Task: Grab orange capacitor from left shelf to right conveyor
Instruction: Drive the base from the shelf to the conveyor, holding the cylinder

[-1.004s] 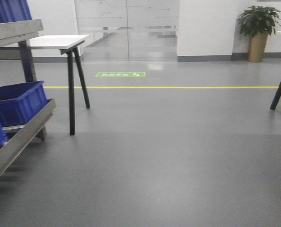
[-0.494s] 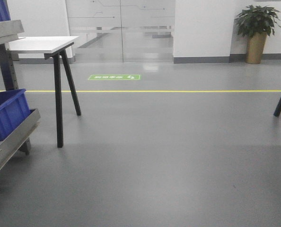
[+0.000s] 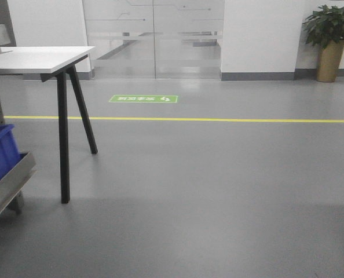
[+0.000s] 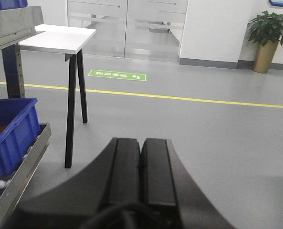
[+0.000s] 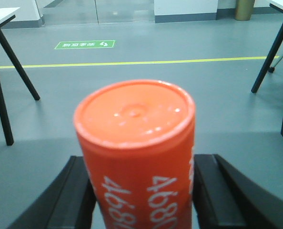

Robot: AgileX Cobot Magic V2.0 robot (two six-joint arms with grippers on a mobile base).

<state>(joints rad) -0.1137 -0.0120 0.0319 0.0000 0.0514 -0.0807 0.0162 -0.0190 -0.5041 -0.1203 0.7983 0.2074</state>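
Grey floor (image 3: 218, 191), yellow line (image 3: 218, 120), green floor sign (image 3: 143, 99); white table (image 3: 39, 58) at far left. Left shelf (image 4: 22, 167) sits at the left edge, with a blue bin (image 4: 10, 126) on it. Left gripper (image 4: 141, 143) is held level over the floor, its 2 fingers pressed together with nothing between them. Right gripper (image 5: 141, 200) is also level, its 2 fingers (image 5: 77, 200) clamped on the orange capacitor (image 5: 136, 129). The capacitor appears upright, end cap up, "4680" on its side.

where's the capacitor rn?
Right wrist view, centre foreground: the capacitor is clamped between the right gripper's two black fingers, with open grey floor beyond it and table legs off to the left.
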